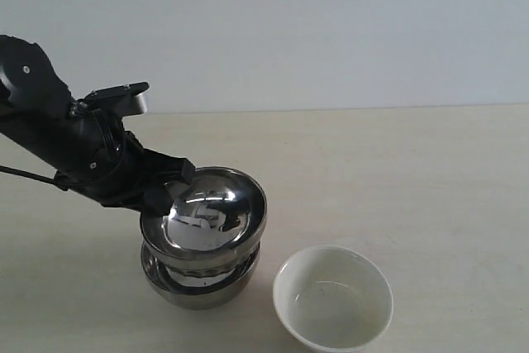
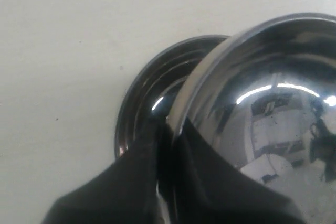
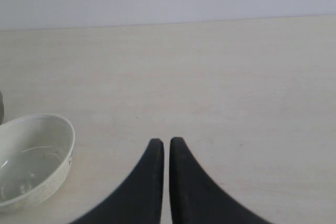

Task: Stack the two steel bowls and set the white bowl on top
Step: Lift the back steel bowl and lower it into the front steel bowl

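Over the lower bowl (image 1: 197, 288), the upper bowl (image 1: 207, 214) gleams.

The left arm (image 1: 50, 134) is matte black throughout, built of bulky, rounded housings. Its upper housing carries one small pale screw (image 1: 26, 69), and a few smaller bright fastener heads dot the section below it. A flat black wrist block (image 1: 124, 98) with a grey face sits at the wrist. A thin black cable (image 1: 29, 174) trails beneath the arm. The left end effector (image 1: 165, 190) has broad, dull black fingers (image 2: 121, 192) that taper. The right end effector (image 3: 166, 143) has two smooth black fingers (image 3: 149, 182), wide at the root and curving to narrow, rounded tips.
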You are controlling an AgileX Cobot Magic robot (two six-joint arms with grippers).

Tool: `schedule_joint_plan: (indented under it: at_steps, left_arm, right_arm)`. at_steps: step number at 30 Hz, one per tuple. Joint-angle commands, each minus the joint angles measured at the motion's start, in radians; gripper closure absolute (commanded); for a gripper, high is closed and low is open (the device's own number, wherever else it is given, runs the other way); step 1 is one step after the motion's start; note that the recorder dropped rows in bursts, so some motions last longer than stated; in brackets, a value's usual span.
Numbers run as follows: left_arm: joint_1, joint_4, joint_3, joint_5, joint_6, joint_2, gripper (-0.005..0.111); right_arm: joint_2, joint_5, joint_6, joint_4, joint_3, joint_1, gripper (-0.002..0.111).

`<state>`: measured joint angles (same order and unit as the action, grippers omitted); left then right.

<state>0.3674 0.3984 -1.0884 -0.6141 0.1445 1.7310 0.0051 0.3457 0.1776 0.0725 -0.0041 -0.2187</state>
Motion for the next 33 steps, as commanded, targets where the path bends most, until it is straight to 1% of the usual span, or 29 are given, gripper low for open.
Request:
schedule_joint_plan:
  at_steps: [1, 4, 19, 20, 24, 26, 27, 33]
  left_arm:
    - [-0.010, 0.005, 0.029, 0.037, 0.030, 0.002, 0.103]
    - [-0.010, 0.005, 0.035, 0.049, 0.038, 0.002, 0.103]
    - [-0.010, 0.007, 0.035, 0.028, 0.032, 0.002, 0.102]
    - [-0.010, 0.007, 0.035, 0.030, 0.032, 0.002, 0.097]
    - [-0.010, 0.009, 0.035, 0.028, 0.020, 0.002, 0.071]
    - [-0.010, 0.009, 0.035, 0.028, 0.020, 0.002, 0.063]
    - [-0.010, 0.009, 0.035, 0.028, 0.020, 0.000, 0.061]
    - [-0.010, 0.002, 0.026, 0.016, 0.020, -0.028, 0.061]
  right_arm:
    - [-0.005, -0.004, -0.001, 0.008, 0.004, 0.001, 0.108]
    - [-0.005, -0.004, -0.001, 0.008, 0.004, 0.001, 0.108]
    - [-0.005, -0.004, -0.001, 0.008, 0.004, 0.001, 0.108]
    - [-0.005, -0.004, -0.001, 0.008, 0.004, 0.001, 0.108]
    - [-0.005, -0.004, -0.001, 0.008, 0.004, 0.001, 0.108]
    - [-0.005, -0.004, -0.001, 0.008, 0.004, 0.001, 0.108]
    - [-0.005, -0.004, -0.001, 0.008, 0.004, 0.001, 0.108]
    - [-0.005, -0.004, -0.001, 0.008, 0.004, 0.001, 0.108]
